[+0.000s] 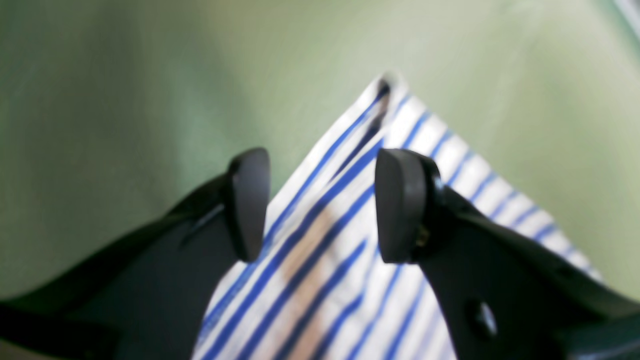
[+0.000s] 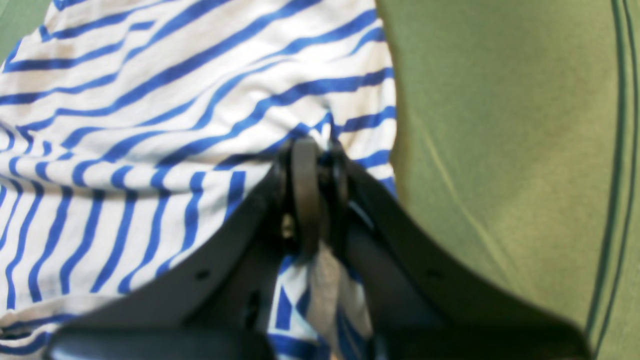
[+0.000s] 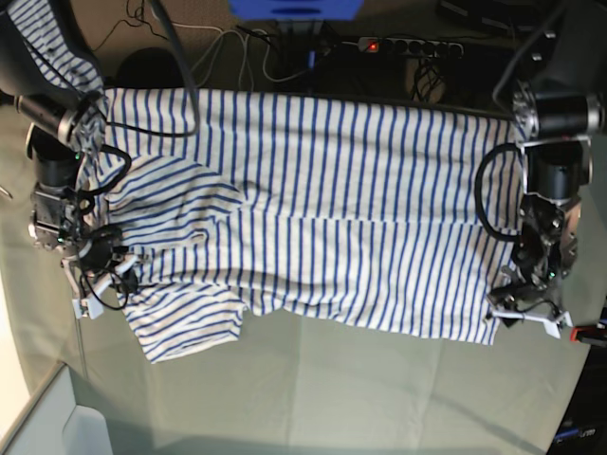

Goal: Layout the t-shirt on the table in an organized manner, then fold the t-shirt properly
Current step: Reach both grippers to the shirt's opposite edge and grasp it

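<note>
Two tools: right tool (image 2: 312, 192) clamped on t-shirt (image 3: 322, 218) edge, left tool (image 1: 320, 205) agape over corner; no legible writing.

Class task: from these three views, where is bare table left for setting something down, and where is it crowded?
Bare table runs below the t-shirt. It is crowded at the shirt's ends: the right gripper pinches cloth, and the left gripper stands open over a corner.

near side open, far side cluttered
Bare table (image 3: 332, 389) below the t-shirt (image 3: 322, 209) gives free passage; cables (image 3: 237, 47) and power strip (image 3: 408, 45) crowd the far edge.
</note>
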You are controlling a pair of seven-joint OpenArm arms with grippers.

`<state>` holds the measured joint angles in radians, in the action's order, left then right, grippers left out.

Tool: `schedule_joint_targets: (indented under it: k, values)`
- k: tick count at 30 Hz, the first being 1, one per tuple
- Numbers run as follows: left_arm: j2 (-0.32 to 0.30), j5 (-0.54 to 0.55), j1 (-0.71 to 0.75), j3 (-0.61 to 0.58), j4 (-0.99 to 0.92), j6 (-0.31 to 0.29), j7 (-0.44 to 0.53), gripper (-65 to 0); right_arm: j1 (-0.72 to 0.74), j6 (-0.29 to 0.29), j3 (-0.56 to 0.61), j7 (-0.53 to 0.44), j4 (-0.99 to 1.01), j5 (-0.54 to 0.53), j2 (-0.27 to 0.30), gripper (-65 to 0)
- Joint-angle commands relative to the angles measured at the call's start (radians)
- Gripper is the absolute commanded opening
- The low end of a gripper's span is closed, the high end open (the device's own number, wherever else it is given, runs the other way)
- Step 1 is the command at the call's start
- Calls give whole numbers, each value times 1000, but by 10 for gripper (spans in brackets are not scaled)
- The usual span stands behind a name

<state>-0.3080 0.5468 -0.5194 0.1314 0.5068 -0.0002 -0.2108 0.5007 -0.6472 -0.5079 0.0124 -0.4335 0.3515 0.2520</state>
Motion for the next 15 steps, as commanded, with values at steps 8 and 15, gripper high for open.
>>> schedule_joint_targets:
  k: [8, 15]
  values:
    - [-9, 5, -104, -247, -165, -5, 251, -322, 0, 11, 2, -2, -9, -1, 10, -650]
    - [8, 5, -107, -266, -256, -5, 311, -322, 0, 11, 2, -1, -9, -1, 10, -650]
